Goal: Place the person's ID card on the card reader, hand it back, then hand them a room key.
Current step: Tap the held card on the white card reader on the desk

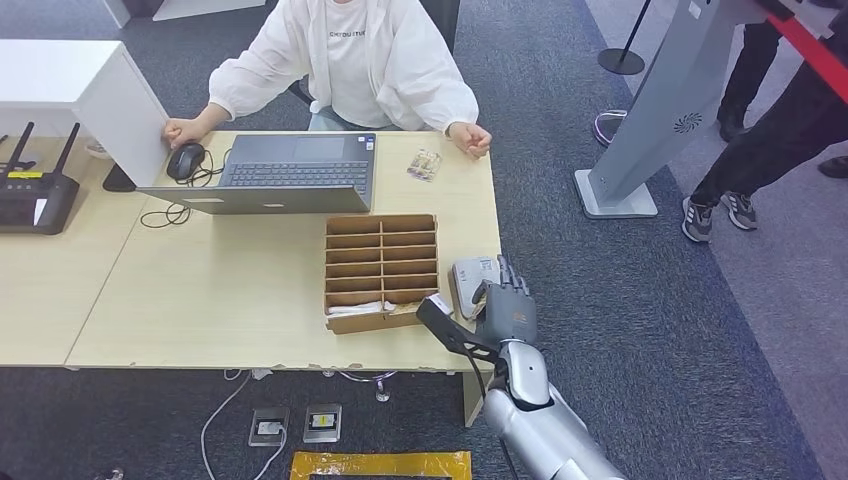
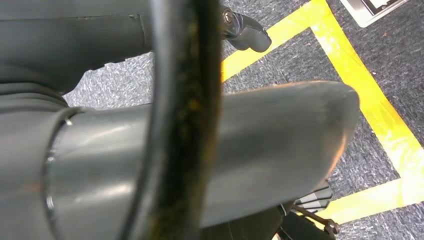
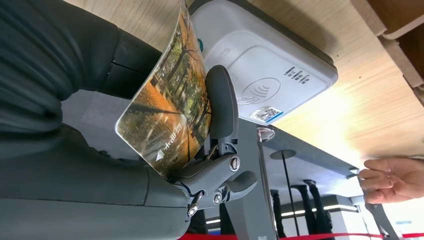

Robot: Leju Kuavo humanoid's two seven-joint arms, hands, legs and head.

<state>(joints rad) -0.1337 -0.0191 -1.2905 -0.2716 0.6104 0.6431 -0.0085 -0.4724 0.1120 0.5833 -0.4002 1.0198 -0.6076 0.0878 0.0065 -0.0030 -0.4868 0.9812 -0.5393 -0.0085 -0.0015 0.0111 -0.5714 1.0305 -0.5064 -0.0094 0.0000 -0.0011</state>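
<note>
My right hand (image 1: 505, 310) hovers at the table's right front corner, just over the white card reader (image 1: 473, 275). In the right wrist view it pinches a card with an orange woodland picture (image 3: 167, 107) between the thumb and a dark finger (image 3: 222, 102). The card stands on edge beside the reader (image 3: 270, 65), and I cannot tell if they touch. A second small picture card (image 1: 424, 164) lies on the table near the person's hand (image 1: 470, 138). My left hand (image 2: 225, 150) hangs low over the floor, blurred and too close to read.
A seated person in white (image 1: 345, 60) faces me across the wooden table (image 1: 200, 290). A cardboard compartment box (image 1: 380, 270) with cards in its near row stands left of the reader. An open laptop (image 1: 290, 170), a mouse (image 1: 185, 160) and a router (image 1: 35, 195) lie further left.
</note>
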